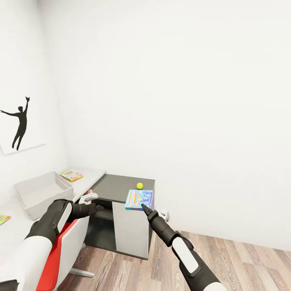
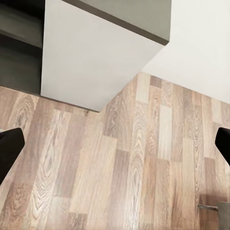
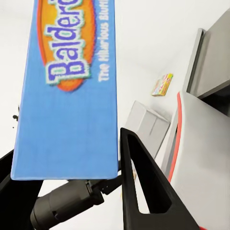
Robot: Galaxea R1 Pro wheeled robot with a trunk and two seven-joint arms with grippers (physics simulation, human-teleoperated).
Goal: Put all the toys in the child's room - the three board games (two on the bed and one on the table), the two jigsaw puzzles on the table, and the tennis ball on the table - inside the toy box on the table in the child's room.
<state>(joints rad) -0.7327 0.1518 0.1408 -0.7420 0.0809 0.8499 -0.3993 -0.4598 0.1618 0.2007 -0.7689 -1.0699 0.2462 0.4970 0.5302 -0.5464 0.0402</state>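
Note:
My right gripper [image 1: 144, 207] is shut on the blue board game [image 1: 138, 199], held at the near right corner of the table [image 1: 117, 188]. In the right wrist view the blue box [image 3: 67, 96] stands on edge between the dark fingers [image 3: 143, 191]. The tennis ball [image 1: 139, 185] lies on the table's dark top just behind it. The grey toy box [image 1: 42, 192] stands on the white top at the left. Behind it lies an orange-green board game [image 1: 71, 175]. A jigsaw puzzle [image 1: 3, 219] peeks in at the left edge. My left gripper [image 1: 92, 201] hangs open and empty over the floor [image 2: 143, 182].
A red and white chair [image 1: 66, 242] stands between my left arm and the table. The table's white end panel [image 1: 131, 232] faces me. Wood floor spreads to the right, bounded by the white wall [image 1: 202, 121]. A ballplayer picture [image 1: 18, 123] hangs at the left.

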